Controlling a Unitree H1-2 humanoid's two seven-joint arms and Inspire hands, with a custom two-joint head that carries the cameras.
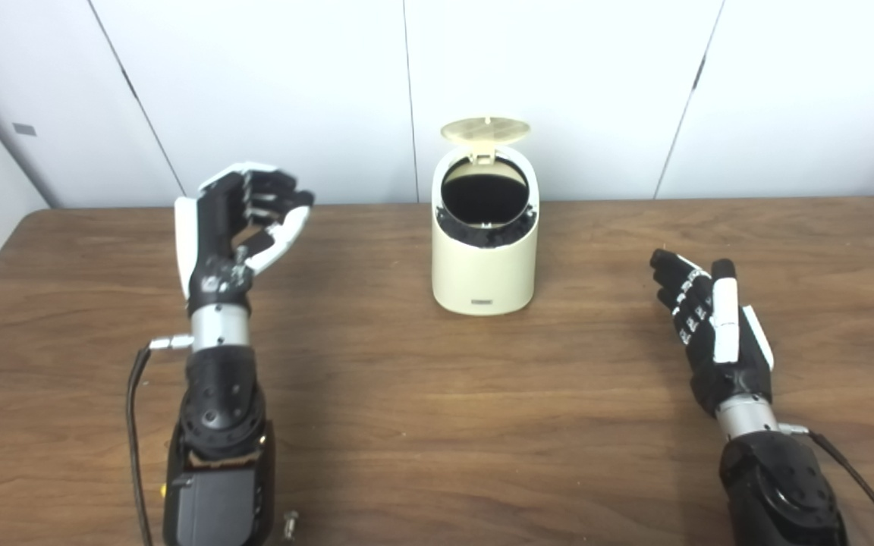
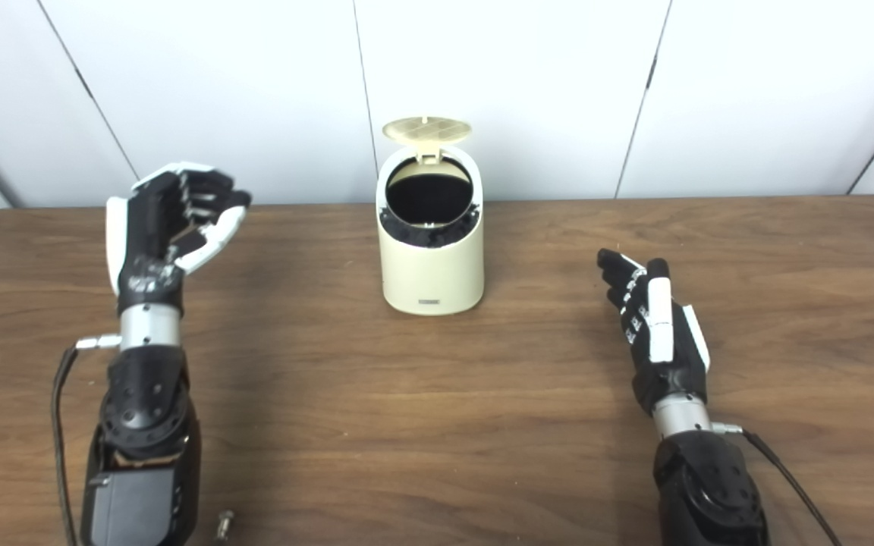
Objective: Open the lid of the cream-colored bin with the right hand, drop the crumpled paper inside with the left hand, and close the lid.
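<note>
The cream-colored bin [image 1: 484, 273] stands upright at the middle back of the wooden table [image 1: 437, 425]. Its round lid [image 1: 485, 130] is tipped up on the rear hinge, and the mouth below is dark. No crumpled paper shows in either view. My left hand [image 1: 243, 224] is raised to the left of the bin, palm toward it. Its fingers are loosely curled with nothing between them. My right hand [image 1: 710, 318] hovers low over the table to the right of the bin, fingers straight and pointing away from me, holding nothing.
White wall panels [image 1: 558, 91] rise just behind the table's far edge. A small metal screw [image 1: 290, 523] lies near the front edge beside my left forearm. Cables trail from both wrists.
</note>
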